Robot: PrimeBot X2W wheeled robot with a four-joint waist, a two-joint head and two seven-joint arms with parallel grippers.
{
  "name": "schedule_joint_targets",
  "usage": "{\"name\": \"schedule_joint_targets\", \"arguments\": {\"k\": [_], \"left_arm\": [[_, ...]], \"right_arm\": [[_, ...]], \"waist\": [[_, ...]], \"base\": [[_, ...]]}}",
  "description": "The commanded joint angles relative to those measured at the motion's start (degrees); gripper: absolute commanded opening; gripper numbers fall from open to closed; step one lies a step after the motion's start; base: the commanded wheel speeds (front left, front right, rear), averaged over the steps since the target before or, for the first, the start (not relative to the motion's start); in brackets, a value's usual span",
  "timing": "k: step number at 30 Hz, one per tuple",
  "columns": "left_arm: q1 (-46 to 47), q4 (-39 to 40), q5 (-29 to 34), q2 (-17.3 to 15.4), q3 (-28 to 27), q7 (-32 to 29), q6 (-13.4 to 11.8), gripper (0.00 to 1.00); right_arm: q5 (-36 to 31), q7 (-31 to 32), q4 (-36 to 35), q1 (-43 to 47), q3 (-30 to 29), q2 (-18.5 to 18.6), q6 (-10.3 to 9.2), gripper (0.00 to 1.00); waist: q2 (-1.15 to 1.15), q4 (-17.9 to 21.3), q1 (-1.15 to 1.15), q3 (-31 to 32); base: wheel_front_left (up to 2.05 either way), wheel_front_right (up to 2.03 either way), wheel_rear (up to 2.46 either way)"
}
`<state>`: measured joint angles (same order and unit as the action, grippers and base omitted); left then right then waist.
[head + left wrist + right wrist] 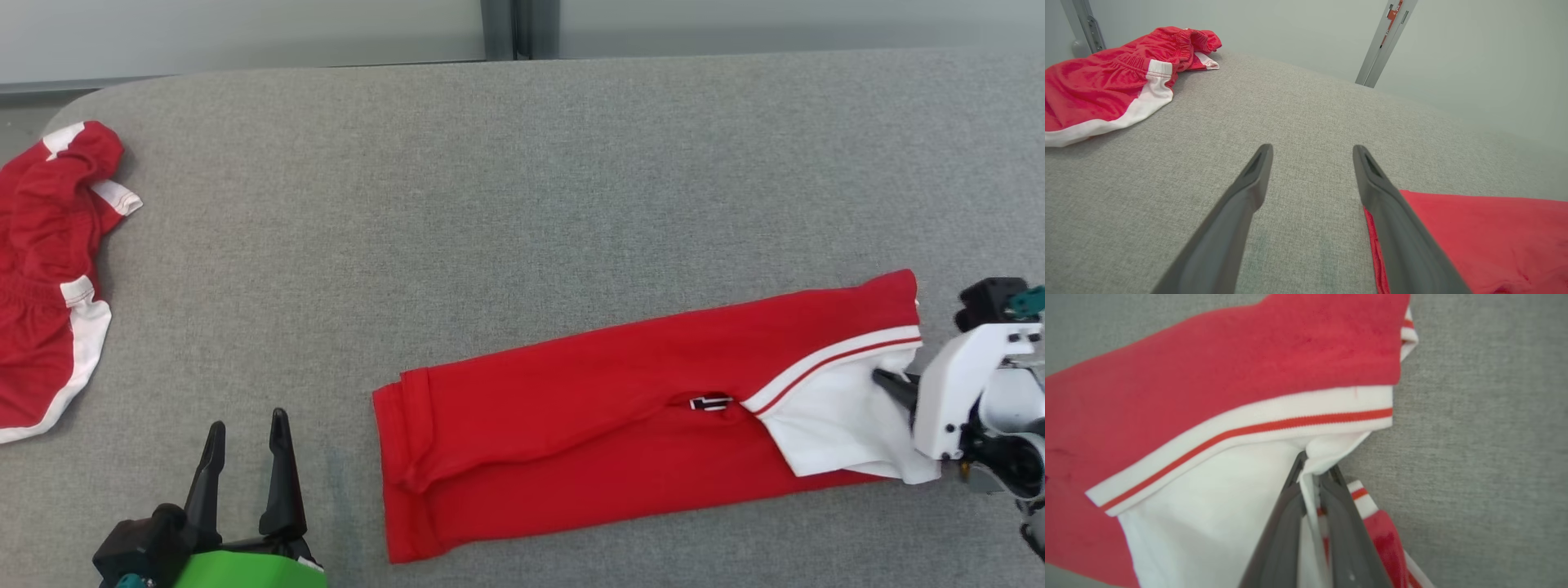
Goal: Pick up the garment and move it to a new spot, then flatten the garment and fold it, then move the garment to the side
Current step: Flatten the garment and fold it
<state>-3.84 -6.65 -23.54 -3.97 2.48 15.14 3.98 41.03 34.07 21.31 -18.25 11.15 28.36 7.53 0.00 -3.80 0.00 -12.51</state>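
**Head view:** The folded red garment (620,408) is being shown lying flat on the grey desk (490,204), at about 5 o'clock in the frame. Its white end is being pinched at 3 o'clock by the right claw (890,382). The left claw (247,433) is being held spread and empty at 7 o'clock, near the hem end. Red shorts (45,278) are lying well apart at 9 o'clock.

**Left wrist view:** The spread claw (1312,155) is being pointed over bare desk, with the garment's edge (1486,237) at 4 o'clock.

**Right wrist view:** The claw (1314,475) is being pressed together on a fold of white cloth just below the striped band.

The cloth is being judged light, soft and limp, and likely to sag open if lifted at one point. A second hold through all layers at the hem end is being advised.
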Motion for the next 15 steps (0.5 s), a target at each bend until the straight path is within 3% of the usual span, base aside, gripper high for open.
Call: {"name": "schedule_joint_targets", "arguments": {"k": [1, 10, 15], "left_arm": [[-0.7, -0.5, 1.1, 0.4, -0.6, 0.0, 0.6, 1.00], [-1.8, -3.6, 0.0, 1.0, -1.1, 0.0, 2.2, 1.00], [-3.3, -4.5, -0.9, 1.0, -0.6, 0.0, 2.5, 1.00]], "right_arm": [[1.3, -0.4, 1.6, -0.2, -1.3, 2.3, -0.09, 0.00], [3.0, 0.0, 7.4, 2.2, -12.4, 15.6, -0.06, 0.00], [5.2, 2.8, -0.1, 4.9, -13.9, 18.0, -0.04, 0.00]], "waist": [[0.00, 0.8, 0.00, 1.4], [0.00, -0.4, 0.00, 4.1], [0.00, -0.6, 0.00, 5.9]], "base": [[0.00, 0.00, 0.00], [0.00, 0.00, 0.00], [0.00, 0.00, 0.00]]}}
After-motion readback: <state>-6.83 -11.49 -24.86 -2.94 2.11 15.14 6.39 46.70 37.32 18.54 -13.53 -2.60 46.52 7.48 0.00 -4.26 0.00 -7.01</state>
